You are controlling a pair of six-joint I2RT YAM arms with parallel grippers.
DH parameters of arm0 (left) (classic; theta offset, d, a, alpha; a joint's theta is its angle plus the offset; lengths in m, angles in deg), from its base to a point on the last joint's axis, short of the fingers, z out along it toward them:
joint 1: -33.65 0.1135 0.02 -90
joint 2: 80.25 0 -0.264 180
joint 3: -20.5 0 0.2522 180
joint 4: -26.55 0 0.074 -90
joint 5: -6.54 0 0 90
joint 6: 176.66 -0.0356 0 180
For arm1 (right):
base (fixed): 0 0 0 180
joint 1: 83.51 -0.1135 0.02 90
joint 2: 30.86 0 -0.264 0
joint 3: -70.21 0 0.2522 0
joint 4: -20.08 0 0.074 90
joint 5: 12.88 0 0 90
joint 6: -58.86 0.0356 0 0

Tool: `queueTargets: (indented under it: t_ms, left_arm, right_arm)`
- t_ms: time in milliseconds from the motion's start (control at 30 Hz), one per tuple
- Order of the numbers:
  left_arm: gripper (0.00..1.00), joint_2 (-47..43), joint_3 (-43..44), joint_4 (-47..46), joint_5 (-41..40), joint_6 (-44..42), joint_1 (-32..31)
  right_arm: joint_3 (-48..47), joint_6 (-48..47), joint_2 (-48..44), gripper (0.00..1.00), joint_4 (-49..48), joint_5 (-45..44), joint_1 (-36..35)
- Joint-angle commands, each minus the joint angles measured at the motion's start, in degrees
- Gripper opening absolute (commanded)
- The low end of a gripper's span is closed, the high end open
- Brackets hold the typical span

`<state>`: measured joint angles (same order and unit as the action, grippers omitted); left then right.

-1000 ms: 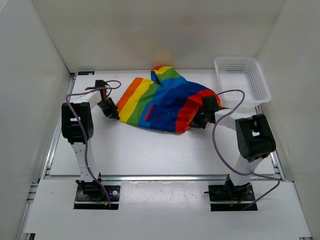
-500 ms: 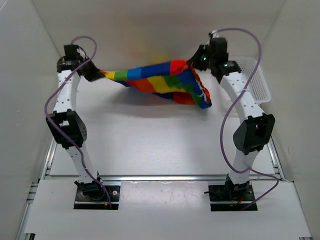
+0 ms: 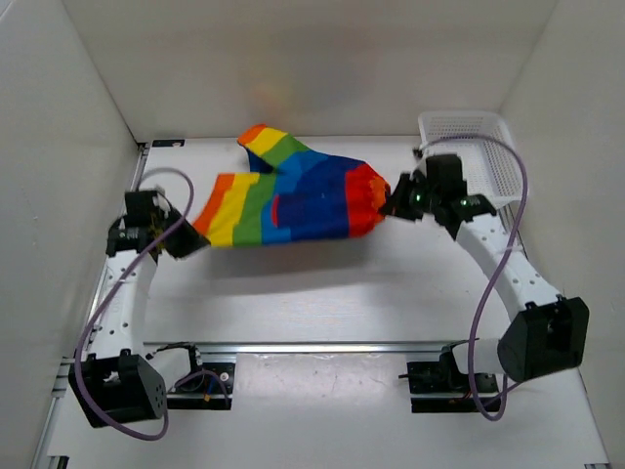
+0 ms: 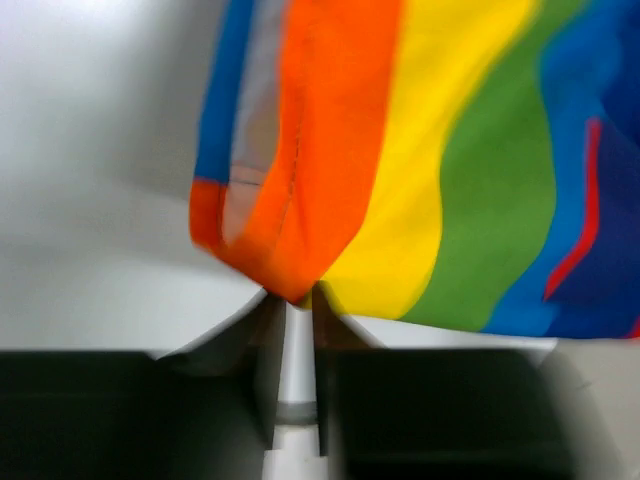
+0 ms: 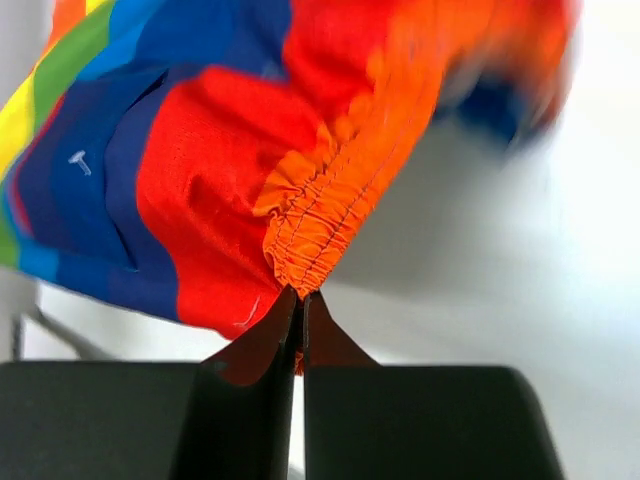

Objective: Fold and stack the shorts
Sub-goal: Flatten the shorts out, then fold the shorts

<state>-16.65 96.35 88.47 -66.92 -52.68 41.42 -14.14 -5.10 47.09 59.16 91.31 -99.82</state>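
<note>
Aloft, the shorts [image 3: 293, 200], outspread.

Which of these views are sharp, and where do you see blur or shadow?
Top external view: evenly lit but blurred at the moving grippers, with the rainbow-striped cloth shorts casting a soft shadow on the white table. Left wrist view: soft all over, the stripes smeared. Right wrist view: the orange elastic waistband is crisp, but the cloth at top right is blurred.
</note>
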Motion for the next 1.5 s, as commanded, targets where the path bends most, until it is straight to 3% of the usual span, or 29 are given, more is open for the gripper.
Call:
queueTargets:
  t_ms: [0, 67, 100, 133, 200, 300, 400, 433, 500, 667, 800, 967, 1200, 1233, 1300, 1333, 1367, 1400, 1433, 1467]
  left_arm:
    - [0.33, -7.14, -11.96, 1.76, -3.61, 1.79, 0.40]
    - [0.88, -7.78, -14.09, 1.76, -2.48, 3.11, 0.40]
    - [0.96, -6.04, -14.10, 1.76, -2.47, 3.11, 0.40]
    - [0.98, -4.98, -13.14, 1.76, -1.86, 3.11, 0.40]
    - [0.99, -2.09, -11.91, 2.37, -2.55, 3.11, -0.12]
    - [0.98, -0.75, -11.37, 4.04, -4.66, 3.72, -0.12]
    - [0.96, -2.23, -13.99, 5.97, -4.67, 5.91, -0.12]
    - [0.95, -2.85, -14.97, 5.98, -4.67, 6.71, -0.12]
    - [0.95, -4.08, -18.64, 6.51, -4.15, 9.51, -0.82]
    - [0.96, -6.02, -25.78, 3.62, -3.27, 12.96, -1.35]
    - [0.97, -2.69, -26.93, 0.10, -2.38, 14.28, -1.97]
    - [0.96, 1.61, -28.77, -4.56, -3.09, 16.20, -3.20]
    - [0.83, 8.81, -27.90, -9.04, -6.60, 18.41, -5.84]
    - [0.80, 9.53, -27.90, -9.05, -7.21, 18.41, -6.53]
    - [0.61, 11.71, -26.15, -9.58, -8.62, 19.54, -7.24]
    - [0.51, 12.43, -26.14, -9.58, -8.62, 19.55, -7.24]
    - [0.25, 13.13, -25.09, -10.10, -9.15, 19.55, -7.94]
    - [0.13, 13.74, -23.69, -10.11, -9.15, 19.55, -8.55]
    - [0.10, 14.88, -22.89, -10.11, -9.94, 19.55, -8.56]
    - [0.10, 14.89, -21.93, -10.11, -9.94, 18.85, -8.56]
  right_arm:
    - [10.45, -0.66, -6.84, 0.00, 3.93, 1.80, -0.91]
    - [14.32, 1.11, -9.57, 0.15, 6.92, 0.31, -0.91]
    - [17.30, 1.99, -10.10, 0.32, 7.54, -0.56, -0.91]
    - [18.11, 3.47, -10.10, 0.45, 8.16, -1.36, -0.91]
    - [18.64, 4.89, -10.10, 0.52, 9.91, -2.59, -0.91]
    - [19.26, 6.21, -10.10, 0.54, 11.94, -3.82, 0.31]
    - [22.24, 7.52, -11.93, 0.67, 13.61, -3.82, 1.55]
    - [23.47, 8.05, -12.90, 0.76, 13.61, -3.22, 1.55]
    - [28.12, 10.85, -15.89, 0.82, 13.61, -2.51, 1.55]
    - [36.74, 16.67, -20.91, 0.84, 8.00, 0.65, 2.95]
    - [40.26, 18.52, -21.61, 0.82, 2.29, 1.18, 4.80]
    - [42.28, 19.05, -16.00, 0.78, -6.32, 1.71, 5.33]
    - [43.43, 20.28, -6.33, 0.66, -18.02, 3.03, 5.33]
    - [43.43, 20.80, -4.41, 0.60, -18.90, 3.55, 5.33]
    - [43.43, 20.80, -2.81, 0.50, -21.62, 4.34, 5.33]
    - [43.43, 20.80, -1.59, 0.36, -21.63, 4.35, 5.33]
    - [42.21, 20.80, -1.05, 0.28, -22.33, 4.35, 5.33]
    - [41.24, 20.80, -1.05, 0.18, -22.33, 4.35, 5.33]
    - [40.10, 19.58, -0.35, 0.01, -21.03, 4.35, 5.33]
    - [38.52, 18.79, 0.18, 0.00, -19.80, 3.57, 5.33]
